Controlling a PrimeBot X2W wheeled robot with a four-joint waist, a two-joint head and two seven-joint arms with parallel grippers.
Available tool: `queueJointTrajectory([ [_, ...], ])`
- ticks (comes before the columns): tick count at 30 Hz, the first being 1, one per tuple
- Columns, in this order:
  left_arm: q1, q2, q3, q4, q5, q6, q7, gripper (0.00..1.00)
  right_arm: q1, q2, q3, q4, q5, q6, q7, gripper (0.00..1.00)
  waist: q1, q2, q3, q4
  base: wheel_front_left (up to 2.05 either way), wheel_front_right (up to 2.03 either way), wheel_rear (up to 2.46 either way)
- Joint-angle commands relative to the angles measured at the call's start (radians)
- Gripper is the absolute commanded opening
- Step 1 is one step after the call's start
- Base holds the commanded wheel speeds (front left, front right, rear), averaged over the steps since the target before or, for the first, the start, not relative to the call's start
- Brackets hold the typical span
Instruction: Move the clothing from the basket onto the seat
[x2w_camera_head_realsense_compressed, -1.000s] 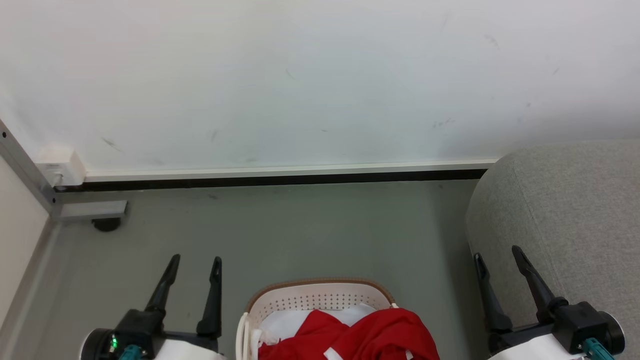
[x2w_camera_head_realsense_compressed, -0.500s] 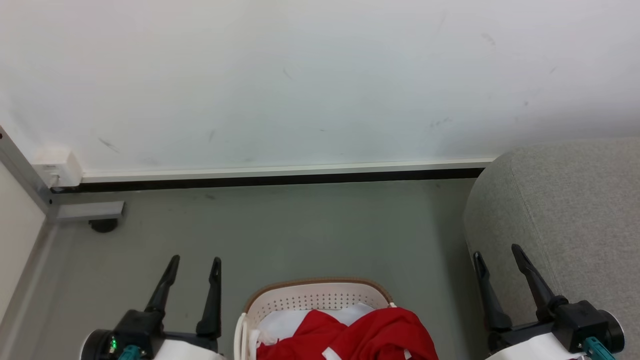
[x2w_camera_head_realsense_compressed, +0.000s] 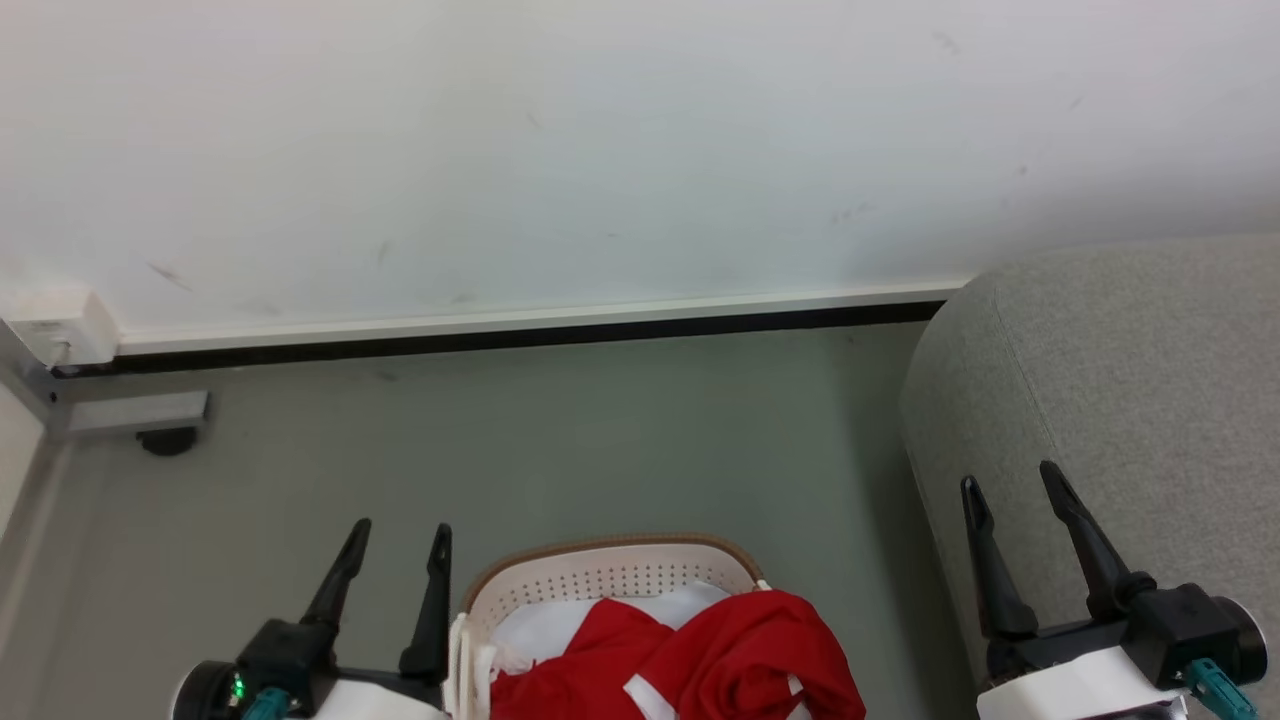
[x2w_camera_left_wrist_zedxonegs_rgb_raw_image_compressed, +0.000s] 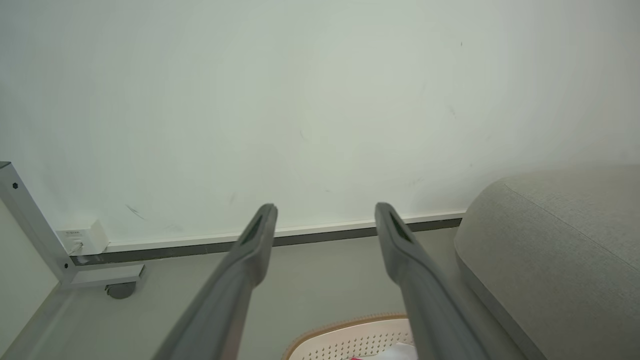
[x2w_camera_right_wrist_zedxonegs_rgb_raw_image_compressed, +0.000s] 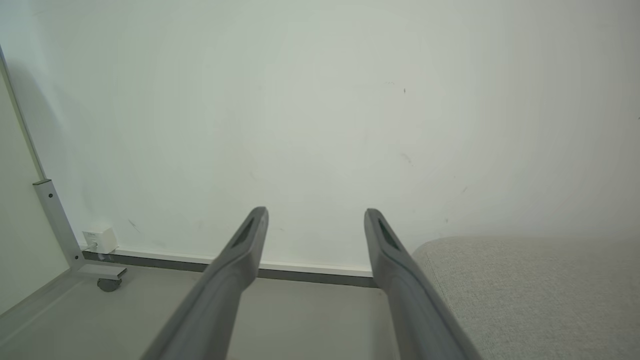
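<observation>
From the head: hanging the left gripper (x2w_camera_head_realsense_compressed: 400, 527) and right gripper (x2w_camera_head_realsense_compressed: 1010, 475), both spread wide and empty, either side of one basket (x2w_camera_head_realsense_compressed: 600, 545), seemingly poised for the red clothing (x2w_camera_head_realsense_compressed: 720, 650) heaped inside. From the left wrist: looking between two parted fingers (x2w_camera_left_wrist_zedxonegs_rgb_raw_image_compressed: 250, 255) at the basket rim. From the right wrist: facing one grey seat (x2w_camera_right_wrist_zedxonegs_rgb_raw_image_compressed: 540, 290).

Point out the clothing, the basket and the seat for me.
the clothing (x2w_camera_head_realsense_compressed: 740, 650), head view, on the red fold at the top of the pile.
the basket (x2w_camera_head_realsense_compressed: 610, 578), head view, on its perforated far wall.
the seat (x2w_camera_head_realsense_compressed: 1120, 360), head view, on its grey upholstered top.
</observation>
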Motion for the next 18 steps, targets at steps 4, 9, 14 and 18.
queueJointTrajectory([
  [4,-0.040,0.003,-0.001,0.023,0.004,-0.011,-0.001,1.00,-0.038,-0.005,-0.004,-0.023,-0.005,-0.002,0.001,1.00,0.0000,0.0000,0.075,-0.051,0.00,0.00,0.00],
  [9,-0.080,0.015,-0.005,0.071,0.023,-0.023,-0.001,1.00,-0.064,-0.004,-0.011,-0.044,0.008,-0.002,0.001,1.00,0.0000,0.0000,0.138,-0.118,0.00,0.00,0.00],
  [14,-0.127,0.043,-0.019,0.160,0.031,-0.039,-0.001,1.00,-0.086,-0.004,-0.020,-0.062,0.021,-0.002,0.001,1.00,0.0000,0.0000,0.199,-0.183,0.00,0.00,0.00],
  [18,-0.178,0.070,-0.048,0.283,0.040,-0.056,-0.001,1.00,-0.102,-0.004,-0.022,-0.073,0.031,-0.002,0.001,1.00,0.0000,0.0000,0.242,-0.228,0.00,0.00,0.00],
])
